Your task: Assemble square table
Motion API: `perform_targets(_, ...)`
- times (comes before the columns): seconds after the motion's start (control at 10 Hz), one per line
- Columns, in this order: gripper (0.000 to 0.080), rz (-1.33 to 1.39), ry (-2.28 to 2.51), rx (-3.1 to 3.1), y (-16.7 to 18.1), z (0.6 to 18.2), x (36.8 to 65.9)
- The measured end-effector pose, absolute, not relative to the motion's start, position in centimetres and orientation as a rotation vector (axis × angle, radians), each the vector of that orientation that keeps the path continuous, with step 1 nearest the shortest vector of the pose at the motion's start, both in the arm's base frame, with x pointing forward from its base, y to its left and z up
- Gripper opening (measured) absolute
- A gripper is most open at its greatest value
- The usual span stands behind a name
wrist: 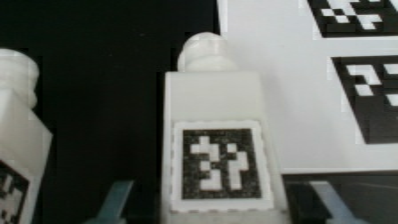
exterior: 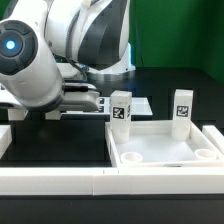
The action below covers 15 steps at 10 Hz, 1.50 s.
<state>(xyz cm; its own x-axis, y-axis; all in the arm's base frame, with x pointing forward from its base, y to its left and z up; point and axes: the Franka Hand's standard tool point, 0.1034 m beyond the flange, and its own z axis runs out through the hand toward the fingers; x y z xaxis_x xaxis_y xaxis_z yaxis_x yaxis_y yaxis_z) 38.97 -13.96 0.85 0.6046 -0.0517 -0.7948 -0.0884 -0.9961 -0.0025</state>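
Gripper (wrist: 215,203) partly closed, gripping a leg; leg (wrist: 217,120) held between fingers (wrist: 125,200), long axis pointing away; tabletop (exterior: 165,150) by counter's near edge.

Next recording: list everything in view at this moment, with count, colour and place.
square table top: 1, white, recessed side up, exterior view's lower right.
upright legs: 2, white with black-and-white tags, at the top's far edge in the exterior view.
legs in the wrist view: 2, white, tagged; cannot tell whether they are the same two.
marker board: 1, white with black tags, beside the centre leg in the wrist view.
border rails: white, along the front and the exterior view's left.
table: 1, black, under everything.
arm: 1, white and grey, exterior view's upper left.
tool: 1, grey fingers, closed on either side of the centre leg.
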Motion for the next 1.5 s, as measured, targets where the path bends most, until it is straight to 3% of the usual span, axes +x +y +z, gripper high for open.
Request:
perform_targets(0.5,0.0285,1.312,0.056,-2.806,-12.3,6.8,44.7)
perform_targets(0.9,0.0285,1.204,0.044,-2.871,-12.9,6.2,45.8)
perform_targets(1.3,0.0285,0.886,0.067,-3.005,-11.9,9.1,49.4)
perform_targets(1.5,0.0285,0.679,0.063,-3.07,-12.3,8.8,49.0)
